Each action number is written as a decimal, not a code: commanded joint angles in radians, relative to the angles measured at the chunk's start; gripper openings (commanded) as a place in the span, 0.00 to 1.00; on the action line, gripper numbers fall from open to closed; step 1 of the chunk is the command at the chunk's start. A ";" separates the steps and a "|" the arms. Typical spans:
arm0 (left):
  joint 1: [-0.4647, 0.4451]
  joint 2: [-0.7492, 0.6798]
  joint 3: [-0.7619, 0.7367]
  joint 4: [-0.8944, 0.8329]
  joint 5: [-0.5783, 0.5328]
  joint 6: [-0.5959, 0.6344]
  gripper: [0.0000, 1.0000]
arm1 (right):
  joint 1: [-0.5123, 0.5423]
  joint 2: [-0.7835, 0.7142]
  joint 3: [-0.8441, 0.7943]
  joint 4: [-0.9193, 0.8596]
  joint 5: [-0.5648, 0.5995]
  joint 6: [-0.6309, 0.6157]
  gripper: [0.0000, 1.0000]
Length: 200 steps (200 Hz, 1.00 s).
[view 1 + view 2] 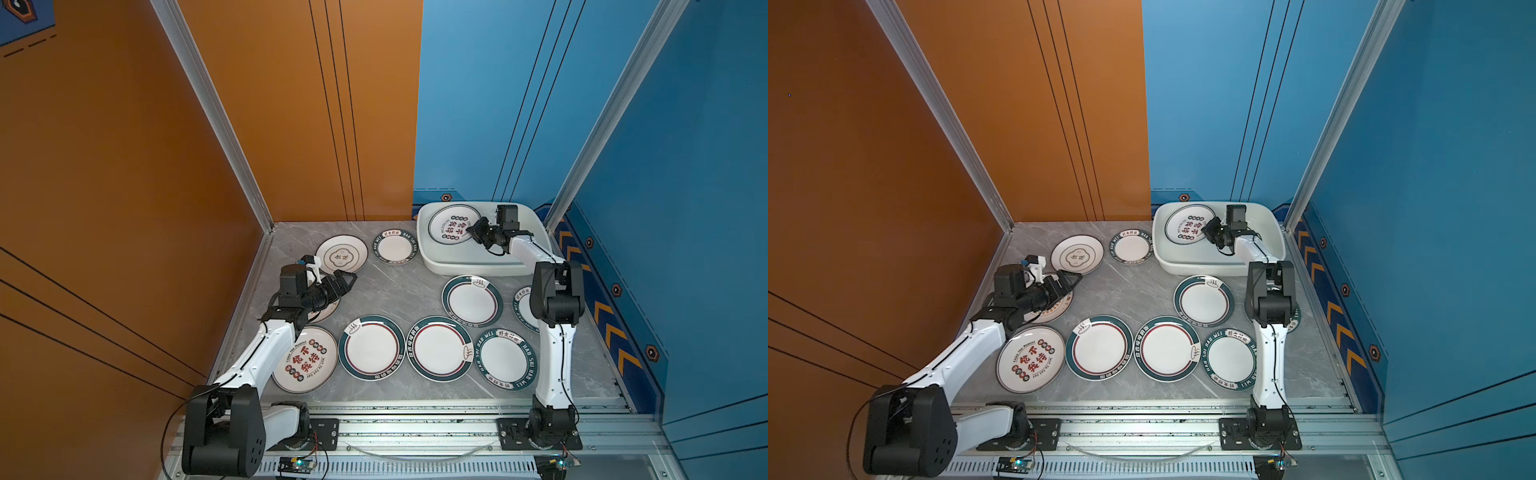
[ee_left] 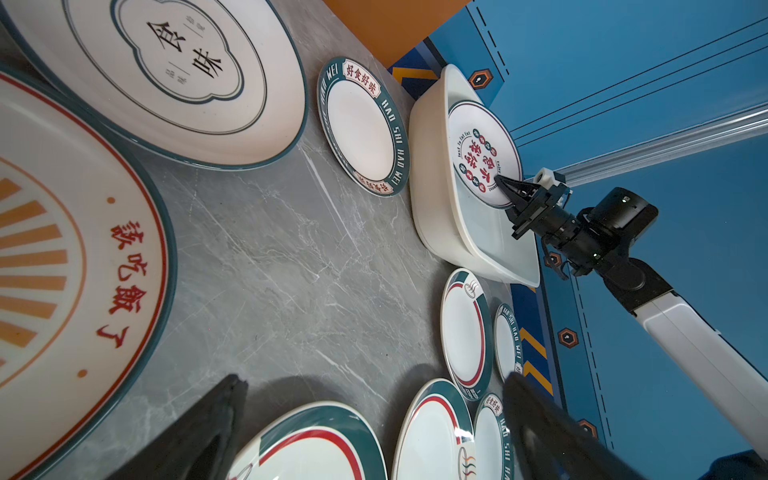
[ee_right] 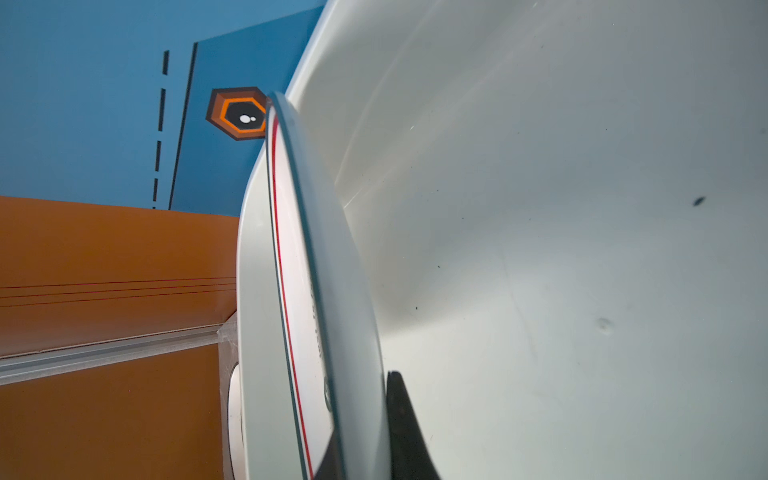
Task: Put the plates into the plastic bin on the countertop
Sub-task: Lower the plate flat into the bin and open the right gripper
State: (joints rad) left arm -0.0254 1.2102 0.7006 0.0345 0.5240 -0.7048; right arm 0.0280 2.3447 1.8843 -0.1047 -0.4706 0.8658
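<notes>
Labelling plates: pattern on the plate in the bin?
Cream round plate: red Chinese characters flanked by red and dark roundels. Best in left wrist view.

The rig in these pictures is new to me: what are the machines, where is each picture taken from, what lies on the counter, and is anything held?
Two robot arms are mounted at the counter's front, each ending in a two-fingered gripper. Both top views look down on everything; each wrist view looks along its own arm's fingers. Nine plates, like the sunburst plate, lie flat on the grey countertop. The right gripper is shut on the rim of the tenth plate, tilted inside the white plastic bin. The left gripper is open and empty.
</notes>
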 commanded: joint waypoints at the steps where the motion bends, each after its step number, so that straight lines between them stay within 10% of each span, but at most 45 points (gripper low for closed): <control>1: 0.013 0.002 -0.012 0.015 0.016 -0.006 0.98 | 0.001 0.029 0.055 0.005 -0.026 0.032 0.00; 122: 0.028 0.035 -0.019 0.041 0.037 -0.019 0.98 | -0.005 0.207 0.224 -0.079 -0.080 0.101 0.02; 200: 0.036 0.040 -0.022 0.043 0.039 -0.021 0.98 | -0.013 0.206 0.223 -0.190 -0.051 0.037 0.35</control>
State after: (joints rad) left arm 0.0021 1.2442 0.6941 0.0624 0.5400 -0.7242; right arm 0.0250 2.5477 2.0842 -0.2203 -0.5457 0.9401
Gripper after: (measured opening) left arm 0.979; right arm 0.308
